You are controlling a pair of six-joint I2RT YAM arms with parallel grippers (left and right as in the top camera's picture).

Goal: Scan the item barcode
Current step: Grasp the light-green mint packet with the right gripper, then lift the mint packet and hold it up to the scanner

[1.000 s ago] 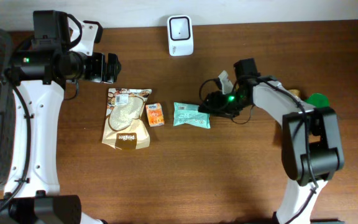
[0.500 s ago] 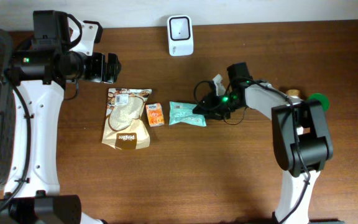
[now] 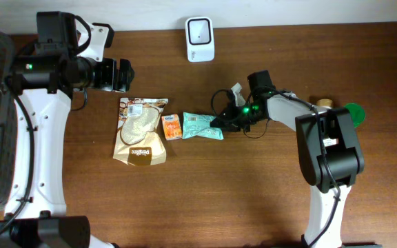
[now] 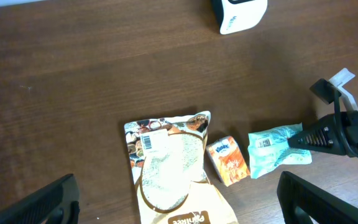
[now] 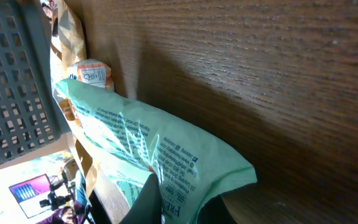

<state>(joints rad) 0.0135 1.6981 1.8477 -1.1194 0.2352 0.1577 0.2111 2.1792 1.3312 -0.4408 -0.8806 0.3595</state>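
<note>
Mint-green packet [image 3: 202,127] flat, right end pinched, midway across the table [image 3: 253,200]; white scanner [image 3: 200,29] by its far edge.

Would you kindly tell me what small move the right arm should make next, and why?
Probably lift the green packet slightly off the table. The right gripper looks shut on its right edge, but the packet lies flat, close beside the orange pack, and the scanner stands apart at the table's far edge.

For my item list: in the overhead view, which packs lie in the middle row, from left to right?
brown snack bag → small orange pack → mint-green pack
</note>
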